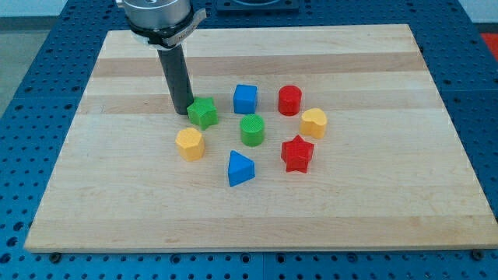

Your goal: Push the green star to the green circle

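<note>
One green star (203, 113) seemingly touches my tip (183, 113).

Pale, smooth-grained wooden board (373, 202); matt, finely ribbed plastic green star (203, 113); dark matt rod.

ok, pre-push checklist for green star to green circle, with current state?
1. My tip on the board beside the green star-shaped block, on its left in the view: ok.
2. Tip actually touching the star: cannot tell.
3. Green circular block in plain sight, to the star's lower right: ok.
4. Gap between star and circle free of other blocks: ok.
5. Tip on the side away from the circle; probably slightly high for a down-right push: ok.
6. Blue cube and yellow block flank the path, likely clear: ok.
</note>
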Controlling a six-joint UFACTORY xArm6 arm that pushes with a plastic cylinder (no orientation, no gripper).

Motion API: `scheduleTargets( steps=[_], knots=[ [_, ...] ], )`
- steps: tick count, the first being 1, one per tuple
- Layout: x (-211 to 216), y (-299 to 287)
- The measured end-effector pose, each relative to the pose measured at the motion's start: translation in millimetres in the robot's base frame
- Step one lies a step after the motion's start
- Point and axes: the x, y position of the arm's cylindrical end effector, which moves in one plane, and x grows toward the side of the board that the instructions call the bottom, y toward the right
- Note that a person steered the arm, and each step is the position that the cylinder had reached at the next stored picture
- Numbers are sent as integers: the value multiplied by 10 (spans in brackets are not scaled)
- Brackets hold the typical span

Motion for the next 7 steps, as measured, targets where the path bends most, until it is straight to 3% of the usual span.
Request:
scheduleTargets(
  steps=[4,5,7],
  knots=[
    [187,-704],
    [186,-700],
    [192,-136]
  ],
)
